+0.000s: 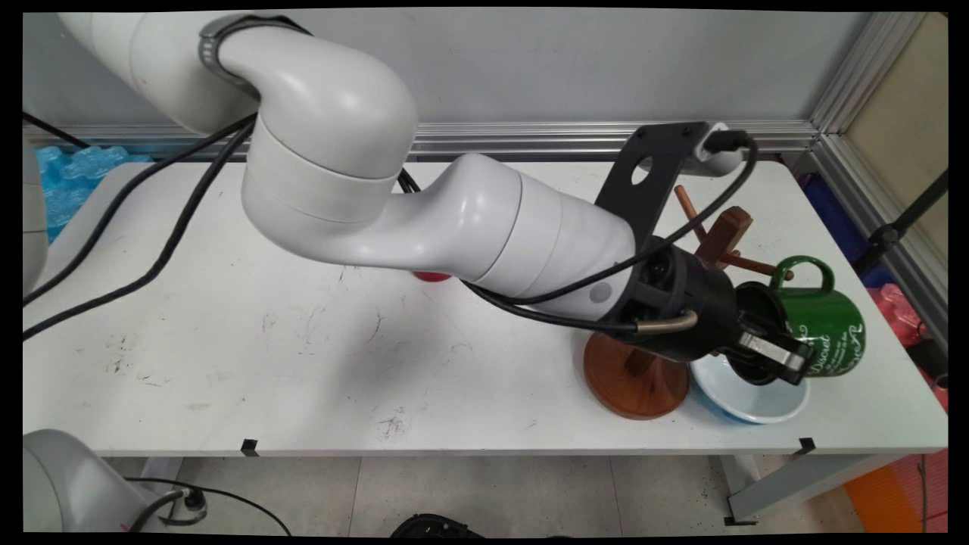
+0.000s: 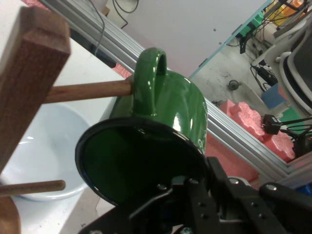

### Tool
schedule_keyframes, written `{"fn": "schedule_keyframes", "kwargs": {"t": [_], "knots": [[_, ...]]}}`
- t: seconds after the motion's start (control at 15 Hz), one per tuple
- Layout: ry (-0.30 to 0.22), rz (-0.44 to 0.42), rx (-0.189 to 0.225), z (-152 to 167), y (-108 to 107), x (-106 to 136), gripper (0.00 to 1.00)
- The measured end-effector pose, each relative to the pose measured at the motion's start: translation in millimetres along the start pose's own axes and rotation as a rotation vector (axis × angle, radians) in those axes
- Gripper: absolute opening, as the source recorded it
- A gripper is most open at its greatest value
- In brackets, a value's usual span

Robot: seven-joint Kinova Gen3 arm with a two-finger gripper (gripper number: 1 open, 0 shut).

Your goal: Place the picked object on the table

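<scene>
Reaching down toward the frame's right, my gripper (image 1: pixel 772 352) pinches the green mug (image 1: pixel 825 325) by its rim, handle against a wooden mug tree (image 1: pixel 643 371) peg; white bowl (image 1: pixel 757 401) below.

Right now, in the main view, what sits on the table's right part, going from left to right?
Small red object peeking from under the arm → round brown wooden base of the mug tree → white bowl with a blue outside → green mug with white lettering, held by the black gripper.
</scene>
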Motion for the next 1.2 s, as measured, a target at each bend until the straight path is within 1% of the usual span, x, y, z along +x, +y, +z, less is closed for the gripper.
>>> {"fn": "schedule_keyframes", "kwargs": {"t": [0.4, 0.73, 1.0, 1.07, 1.13, 1.2], "knots": [[-0.007, -0.022, -0.026, 0, 16, -3, 0.00], [-0.018, -0.028, -0.034, -3, 23, -6, 0.00], [-0.066, -0.008, -0.020, -16, 22, -13, 0.00], [-0.088, -0.001, -0.018, -23, 22, -15, 0.00], [-0.105, 0.003, -0.026, -27, 22, -17, 0.00], [-0.110, 0.010, -0.019, -31, 21, -18, 0.00]]}}
